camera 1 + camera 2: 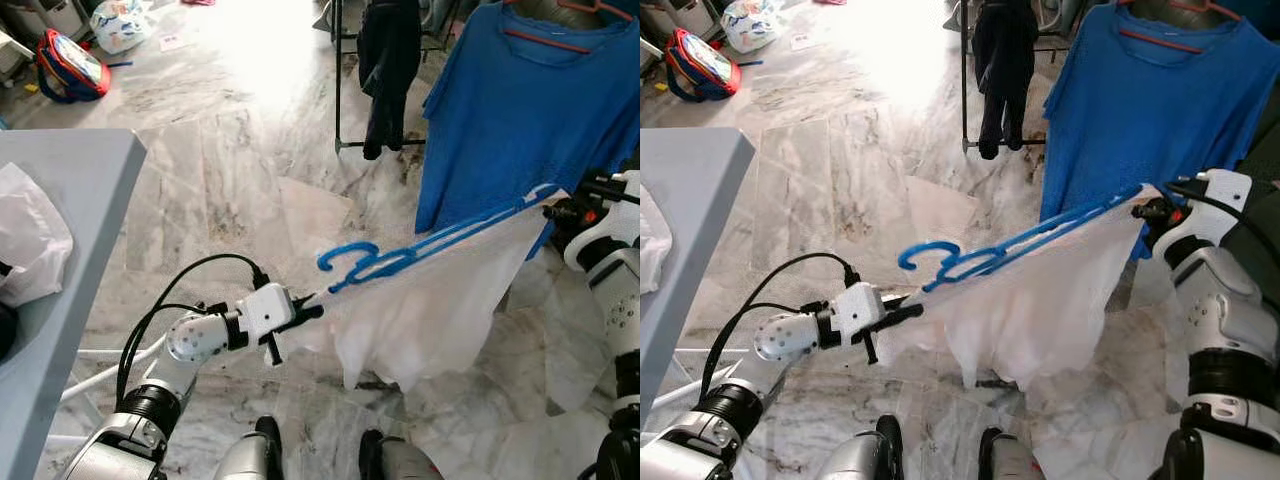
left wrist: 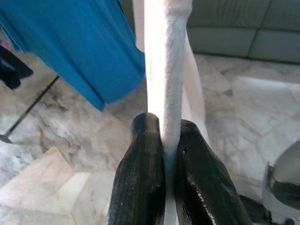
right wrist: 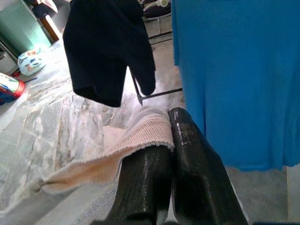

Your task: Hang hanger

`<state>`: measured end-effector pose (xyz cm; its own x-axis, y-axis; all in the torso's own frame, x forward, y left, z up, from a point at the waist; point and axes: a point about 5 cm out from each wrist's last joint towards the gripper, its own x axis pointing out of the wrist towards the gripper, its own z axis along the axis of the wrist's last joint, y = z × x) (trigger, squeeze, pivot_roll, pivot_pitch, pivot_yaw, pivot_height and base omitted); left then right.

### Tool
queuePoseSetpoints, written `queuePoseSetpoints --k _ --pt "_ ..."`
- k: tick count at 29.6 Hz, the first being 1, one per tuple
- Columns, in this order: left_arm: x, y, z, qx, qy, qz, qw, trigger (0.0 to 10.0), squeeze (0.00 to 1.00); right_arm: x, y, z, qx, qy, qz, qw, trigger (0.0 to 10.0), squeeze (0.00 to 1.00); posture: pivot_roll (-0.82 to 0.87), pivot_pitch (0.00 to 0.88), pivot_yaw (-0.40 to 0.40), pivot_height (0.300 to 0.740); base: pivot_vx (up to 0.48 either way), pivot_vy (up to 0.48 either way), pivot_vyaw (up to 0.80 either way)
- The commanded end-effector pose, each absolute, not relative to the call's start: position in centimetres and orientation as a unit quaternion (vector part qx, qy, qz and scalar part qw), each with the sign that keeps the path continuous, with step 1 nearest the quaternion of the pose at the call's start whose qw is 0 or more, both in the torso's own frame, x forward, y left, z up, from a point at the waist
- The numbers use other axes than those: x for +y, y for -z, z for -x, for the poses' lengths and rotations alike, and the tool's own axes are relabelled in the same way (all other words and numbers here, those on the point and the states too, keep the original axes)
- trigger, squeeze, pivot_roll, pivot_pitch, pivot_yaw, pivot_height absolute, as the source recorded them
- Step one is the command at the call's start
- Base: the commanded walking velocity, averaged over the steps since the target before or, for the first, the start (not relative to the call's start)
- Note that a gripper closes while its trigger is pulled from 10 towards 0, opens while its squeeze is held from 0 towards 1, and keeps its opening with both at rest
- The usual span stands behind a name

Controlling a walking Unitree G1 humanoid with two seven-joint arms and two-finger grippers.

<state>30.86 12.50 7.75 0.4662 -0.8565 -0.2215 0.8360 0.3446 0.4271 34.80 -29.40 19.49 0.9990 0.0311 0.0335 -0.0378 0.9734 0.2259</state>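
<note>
Holding a white cloth [image 1: 420,320] stretched between us, our left gripper [image 1: 310,308] pinches one edge and our right gripper [image 1: 1145,208] the other; the blue hanger [image 1: 420,248] lies along its top, hook toward the left gripper, rack [image 1: 338,90] beyond.

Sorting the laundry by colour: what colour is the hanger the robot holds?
Blue: the hanger, carrying a white garment, shows best in the left eye view.

Glossy grey marble floor [image 1: 230,170] (sunlit at the far end), grey table [image 1: 70,190] at left
</note>
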Motion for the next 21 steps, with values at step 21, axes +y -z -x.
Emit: queuePoseSetpoints --k 21 --pt "16.1 -4.8 -30.6 0.092 0.453 -0.311 0.830 0.0 0.00 -29.4 -23.1 -34.4 -0.043 -0.033 -0.072 0.996 0.0 0.00 -0.06 0.262 -0.005 0.740 0.000 0.000 0.00"
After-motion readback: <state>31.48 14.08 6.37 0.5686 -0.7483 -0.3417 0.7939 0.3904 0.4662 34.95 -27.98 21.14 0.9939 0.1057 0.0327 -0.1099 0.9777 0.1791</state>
